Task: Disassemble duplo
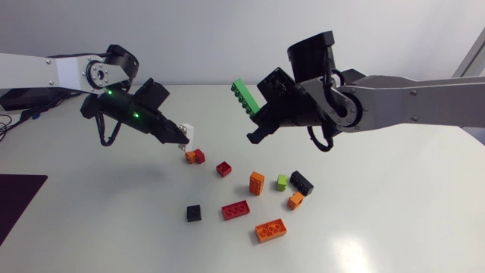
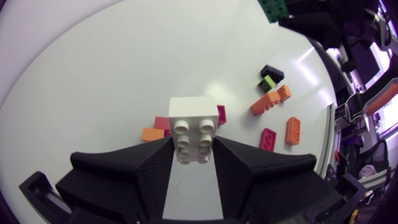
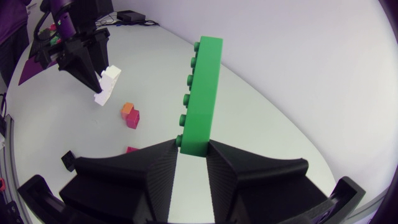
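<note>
My left gripper (image 1: 182, 137) hangs above the table, shut on a white brick (image 1: 189, 133); the left wrist view shows the white brick (image 2: 193, 127) clamped between both fingers, studs toward the camera. My right gripper (image 1: 256, 126) is raised at the middle, shut on the end of a long green brick (image 1: 245, 96). In the right wrist view the green brick (image 3: 202, 93) stands up from between the fingers, and the left arm's white brick (image 3: 107, 84) is to the left of it. An orange and red pair (image 1: 195, 157) lies just below the white brick.
Loose bricks lie scattered on the table: red (image 1: 224, 168), orange (image 1: 258, 183), lime (image 1: 282, 182), black (image 1: 301, 182), a small orange one (image 1: 295, 200), red (image 1: 236, 210), black (image 1: 194, 213), orange (image 1: 270, 229). A dark mat (image 1: 19, 201) covers the near left corner.
</note>
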Tool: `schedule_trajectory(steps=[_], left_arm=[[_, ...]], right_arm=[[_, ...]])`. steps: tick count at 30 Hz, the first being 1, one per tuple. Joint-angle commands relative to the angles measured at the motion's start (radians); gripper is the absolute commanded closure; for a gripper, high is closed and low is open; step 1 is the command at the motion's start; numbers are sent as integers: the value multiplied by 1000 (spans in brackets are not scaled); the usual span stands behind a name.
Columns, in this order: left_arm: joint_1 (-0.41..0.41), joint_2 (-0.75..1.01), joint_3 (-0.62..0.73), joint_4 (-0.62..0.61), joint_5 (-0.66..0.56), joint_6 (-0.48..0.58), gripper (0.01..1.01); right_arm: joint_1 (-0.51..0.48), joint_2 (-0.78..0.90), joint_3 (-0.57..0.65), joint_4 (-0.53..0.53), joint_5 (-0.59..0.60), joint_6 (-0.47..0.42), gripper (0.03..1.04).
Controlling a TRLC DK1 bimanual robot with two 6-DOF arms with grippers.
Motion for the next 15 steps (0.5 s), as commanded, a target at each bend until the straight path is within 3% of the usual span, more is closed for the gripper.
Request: schedule_trajectory(steps=[1,7,11,15], left_arm=[[-32,45,-61,6,-65,56,867],[-64,59,-156,28,-131,63,864],[-76,88,-200,55,-185,70,800],[-82,85,-237,75,-202,78,500]], right_arm=[[11,33,31,-18,-1,-23,810],[-2,51,39,-29,-10,-23,810],[-11,112,86,-80,-24,-38,810],[-15,195,139,-129,-21,-48,810]])
